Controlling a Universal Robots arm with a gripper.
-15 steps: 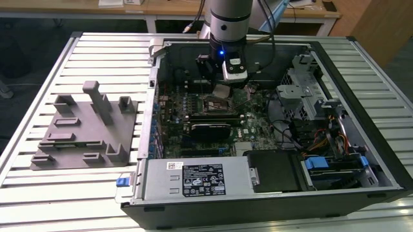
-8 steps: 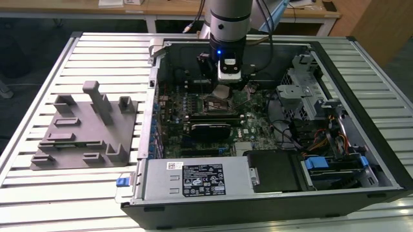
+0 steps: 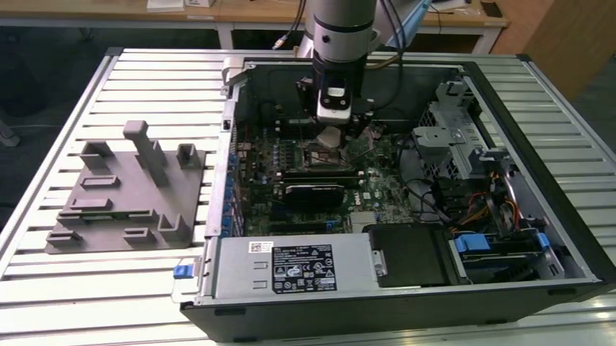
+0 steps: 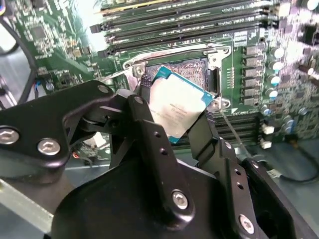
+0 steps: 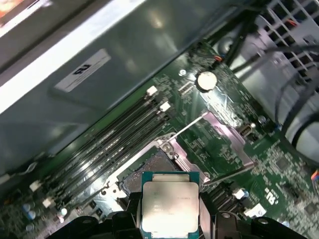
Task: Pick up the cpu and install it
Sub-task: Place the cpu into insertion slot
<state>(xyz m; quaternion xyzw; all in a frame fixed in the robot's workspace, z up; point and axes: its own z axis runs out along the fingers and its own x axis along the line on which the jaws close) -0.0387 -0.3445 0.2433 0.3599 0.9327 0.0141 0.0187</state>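
Note:
My gripper (image 4: 172, 117) is shut on the cpu (image 4: 178, 108), a flat square chip with a pale silvery top and a blue-green rim. The black fingers (image 4: 149, 124) clamp two opposite edges of it. In the first wrist view the cpu (image 5: 169, 209) hangs a little above the open socket (image 5: 154, 169) of the green motherboard (image 5: 224, 149), with the socket's metal frame and lever raised. In the exterior view the gripper (image 3: 330, 137) holds the cpu (image 3: 330, 137) tilted inside the open computer case (image 3: 539, 158), just over the socket (image 3: 325, 155).
Dark memory slots (image 5: 109, 144) run beside the socket. A grey moulded tray (image 3: 125, 191) lies on the slatted table at the exterior view's left. A drive cage and cables (image 3: 462, 144) fill the case's side at the exterior view's right; the power supply (image 3: 288, 267) sits at the front.

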